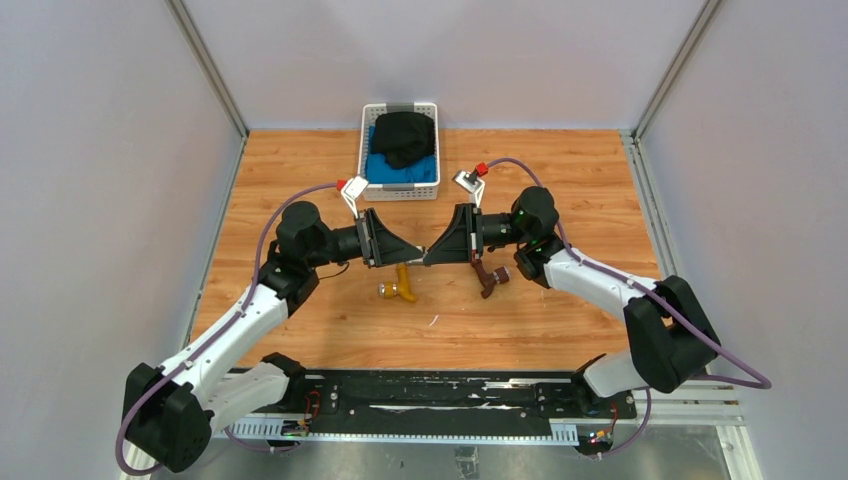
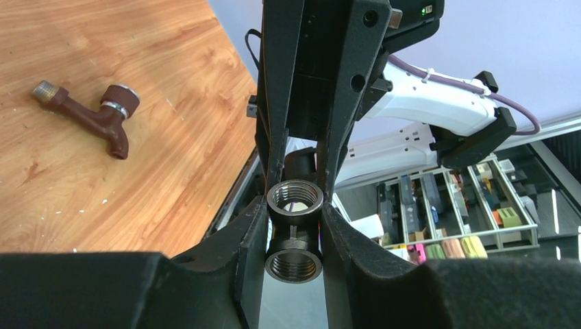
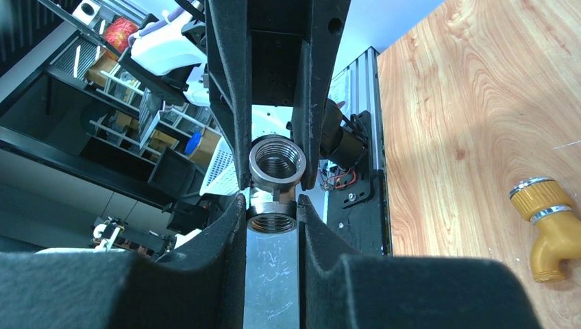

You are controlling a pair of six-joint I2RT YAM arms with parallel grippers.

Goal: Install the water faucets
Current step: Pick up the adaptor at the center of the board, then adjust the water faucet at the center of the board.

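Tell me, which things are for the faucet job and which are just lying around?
For the job: yellow faucet; brown faucet; probably the fitting, gripped by the left end effector and right end effector.
Lying about: basket at the back; black cloth and blue cloth in it.

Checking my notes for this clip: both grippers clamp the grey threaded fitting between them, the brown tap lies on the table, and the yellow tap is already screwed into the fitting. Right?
Not quite. The yellow tap is not screwed in: it lies loose on the table, apart from the fitting, as the right wrist view shows. The rest stands.
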